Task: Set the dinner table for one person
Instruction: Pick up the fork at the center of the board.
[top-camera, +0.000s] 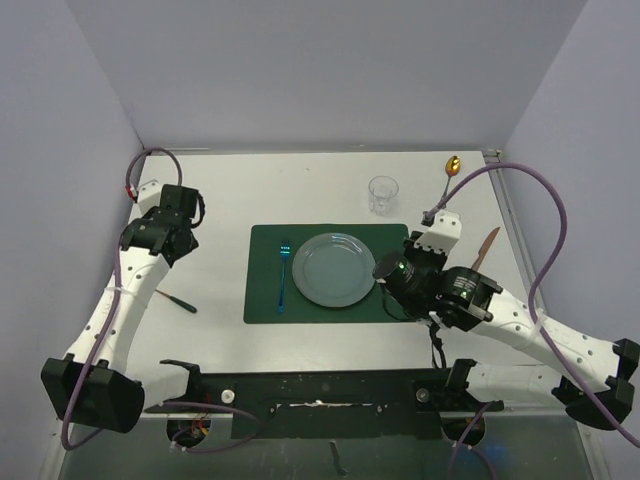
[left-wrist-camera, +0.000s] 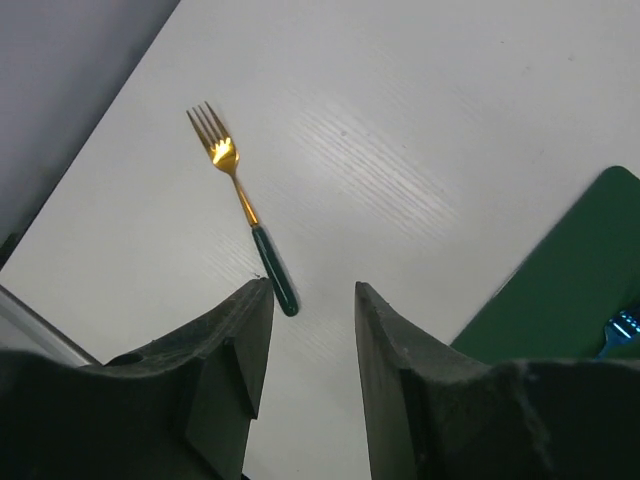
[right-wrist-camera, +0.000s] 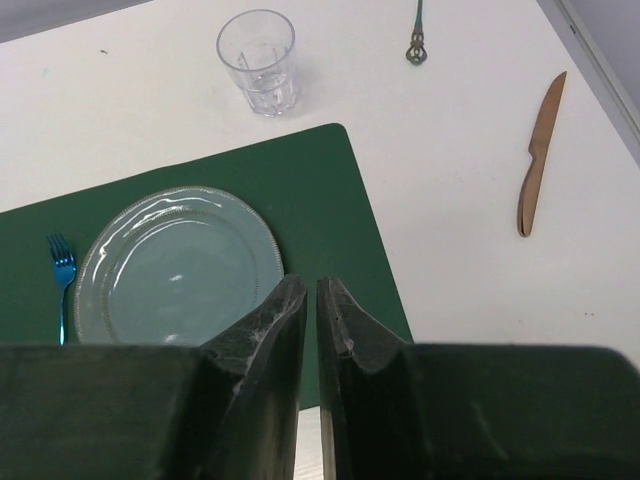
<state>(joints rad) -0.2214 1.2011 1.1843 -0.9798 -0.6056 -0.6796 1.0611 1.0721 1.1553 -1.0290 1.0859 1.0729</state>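
The surface (top-camera: 330, 185) lies under everything, rigid and slick, and gives nothing to grip. The thin, light knife (right-wrist-camera: 539, 152) lies flat on it, right of the mat (right-wrist-camera: 340, 200); pinch across its handle. The left fingers (left-wrist-camera: 252, 335) are apart and empty. The right fingers (right-wrist-camera: 293, 335) are nearly together and empty.

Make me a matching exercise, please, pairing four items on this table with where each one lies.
Things:
1. blue fork
2. gold fork
3. knife
4. glass

Places:
A. on the bare dinner table, right of the placemat
B. on the placemat, left of the plate
C. on the bare dinner table, just beyond the placemat's far edge
D. on the bare dinner table, left of the placemat

Pairs: 1-B, 2-D, 3-A, 4-C.
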